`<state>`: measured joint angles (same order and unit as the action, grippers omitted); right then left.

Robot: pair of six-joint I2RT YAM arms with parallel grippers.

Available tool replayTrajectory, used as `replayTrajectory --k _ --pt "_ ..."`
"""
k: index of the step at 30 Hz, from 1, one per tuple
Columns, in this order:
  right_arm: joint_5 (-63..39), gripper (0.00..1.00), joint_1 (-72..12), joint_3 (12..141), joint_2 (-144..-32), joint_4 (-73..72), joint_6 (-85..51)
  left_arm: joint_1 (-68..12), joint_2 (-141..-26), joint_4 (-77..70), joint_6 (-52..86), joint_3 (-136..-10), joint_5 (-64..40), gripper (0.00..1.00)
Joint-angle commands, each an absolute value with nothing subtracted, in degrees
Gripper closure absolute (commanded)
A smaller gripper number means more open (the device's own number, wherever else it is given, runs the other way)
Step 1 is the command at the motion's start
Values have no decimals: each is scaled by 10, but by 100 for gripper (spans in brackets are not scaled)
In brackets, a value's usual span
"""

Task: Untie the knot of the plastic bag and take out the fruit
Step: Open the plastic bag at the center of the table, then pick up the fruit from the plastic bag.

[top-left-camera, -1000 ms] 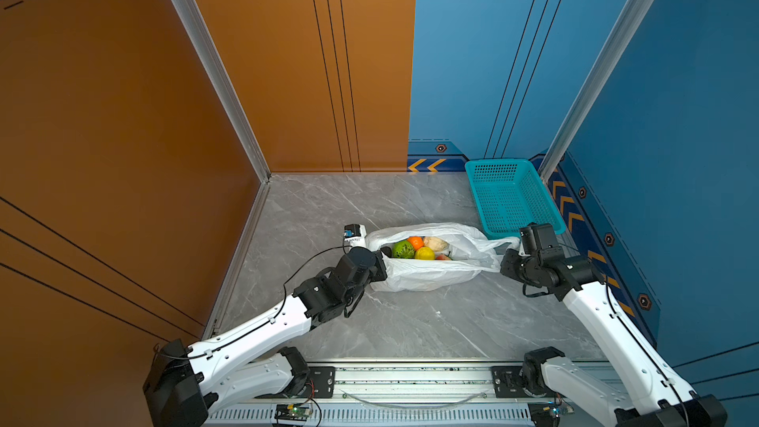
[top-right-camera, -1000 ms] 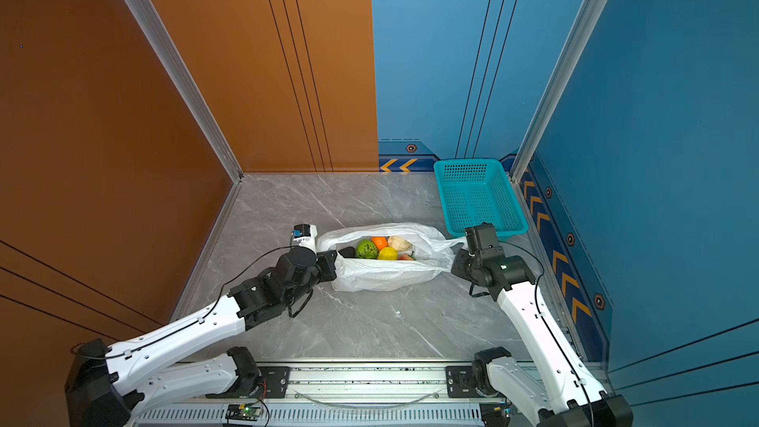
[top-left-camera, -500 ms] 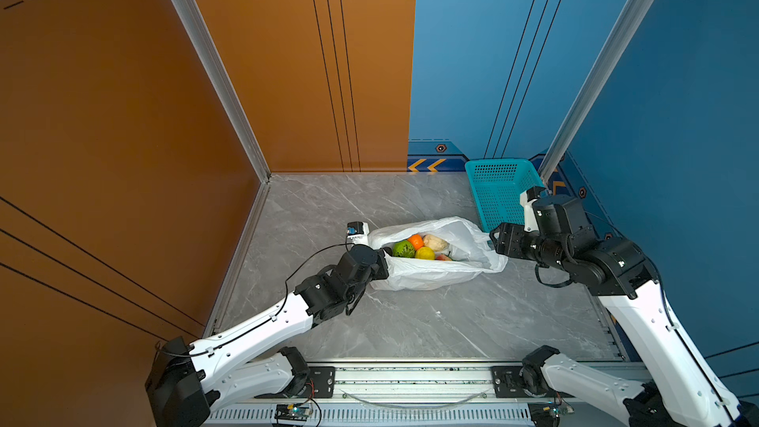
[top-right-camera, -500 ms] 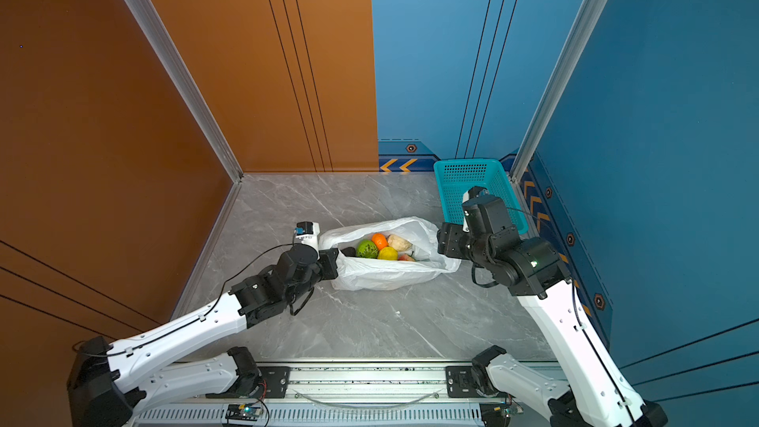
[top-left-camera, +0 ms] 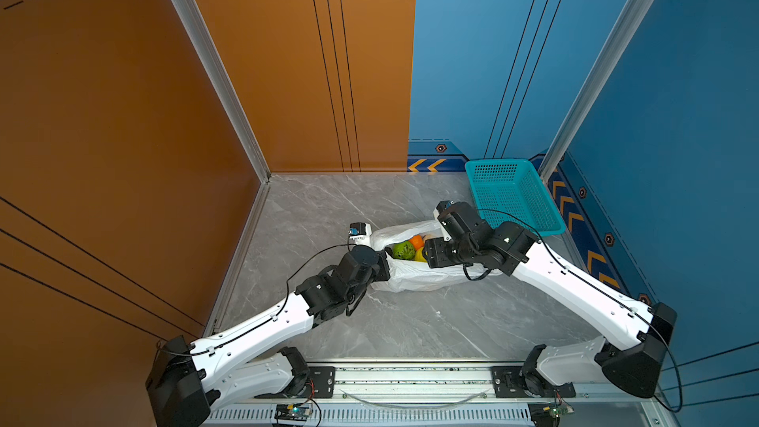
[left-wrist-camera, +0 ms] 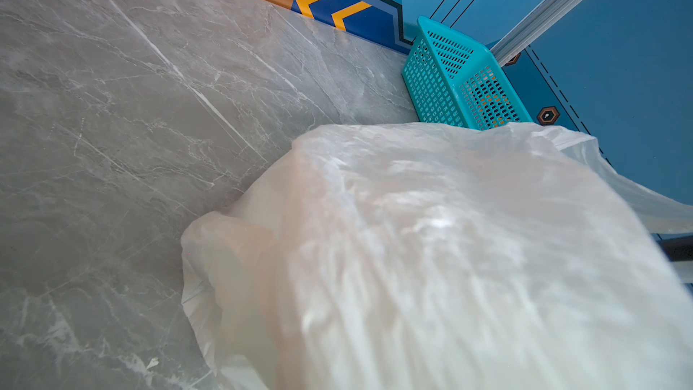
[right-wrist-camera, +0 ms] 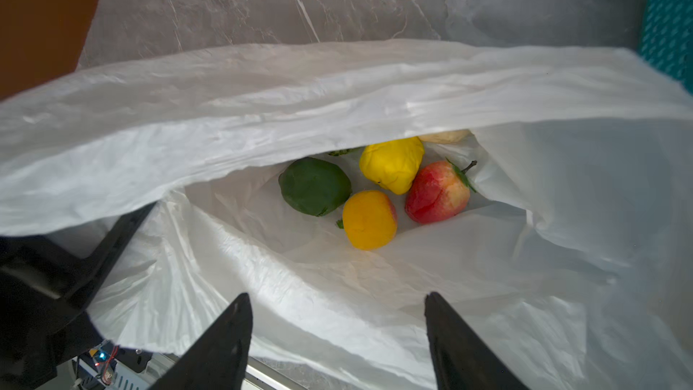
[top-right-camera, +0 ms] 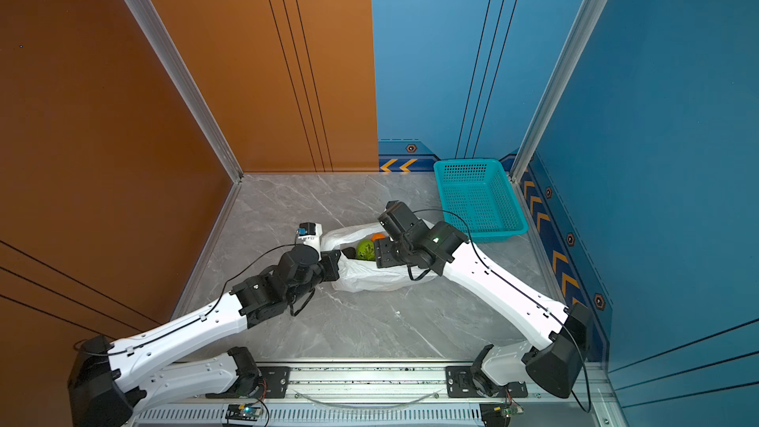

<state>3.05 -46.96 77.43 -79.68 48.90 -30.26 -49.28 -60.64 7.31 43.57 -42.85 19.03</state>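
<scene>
The plastic bag lay untied and open-mouthed on the counter, the fruit still inside. The left end effector was closed, apparently on its rim; the right end effector hovered open and empty at the mouth.

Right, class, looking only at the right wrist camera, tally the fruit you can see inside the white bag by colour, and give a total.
Dark green fruit: 1
Yellow fruit: 1
Yellow-orange fruit: 1
Red fruit: 1
Cream fruit, partly hidden: 1
Total: 5
A green sliver under the fold of the plastic bag is too hidden to count.
</scene>
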Motion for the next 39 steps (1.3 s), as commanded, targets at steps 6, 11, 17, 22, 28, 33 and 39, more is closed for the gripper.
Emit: replayTrajectory --k 6,11,17,22,28,33,39 --pt "59 26 -485 644 -797 336 -289 -498 -600 127 454 -459 169 100" --pt "87 25 -536 542 -740 307 -323 -493 -612 184 483 -489 181 100" --pt "82 24 -570 449 -712 294 -376 -493 -647 275 501 -525 171 100" --pt "47 21 -547 471 -718 307 -378 -499 -661 302 504 -526 146 100" --pt "24 16 -516 573 -747 342 -393 -527 -654 297 490 -530 173 100" --pt "43 14 -512 620 -805 347 -405 -535 -657 292 487 -525 178 100" --pt "56 13 -507 617 -852 318 -417 -539 -640 249 494 -487 177 100"
